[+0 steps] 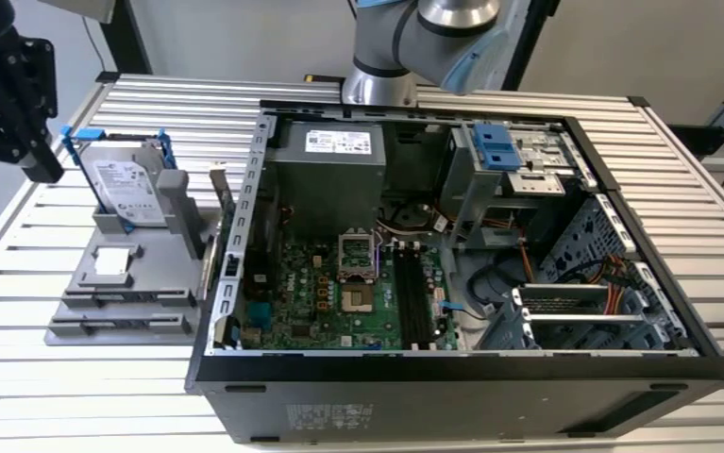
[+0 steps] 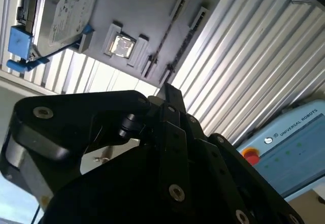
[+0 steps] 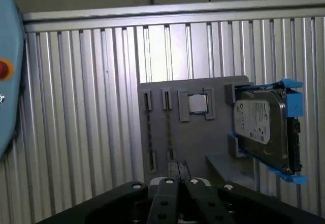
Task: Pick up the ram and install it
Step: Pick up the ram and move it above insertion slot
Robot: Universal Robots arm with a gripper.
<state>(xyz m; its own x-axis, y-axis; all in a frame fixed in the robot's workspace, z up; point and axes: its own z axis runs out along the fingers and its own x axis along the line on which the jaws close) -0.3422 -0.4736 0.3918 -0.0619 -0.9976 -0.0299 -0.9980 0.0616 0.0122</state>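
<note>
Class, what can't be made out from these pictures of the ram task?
The ram: edge-on in the gray holder, first wrist view; chips too thin to see.
Part of the gray holder: first wrist view, covered by the gripper.

Table: ribbed bare aluminium, satin sheen. Holder: matt grey plastic. Hard drive: smooth bright metal lid, blue plastic frame. Computer case: matt black outside, bare sheet metal inside. Gripper: matt black, bright screw heads.
</note>
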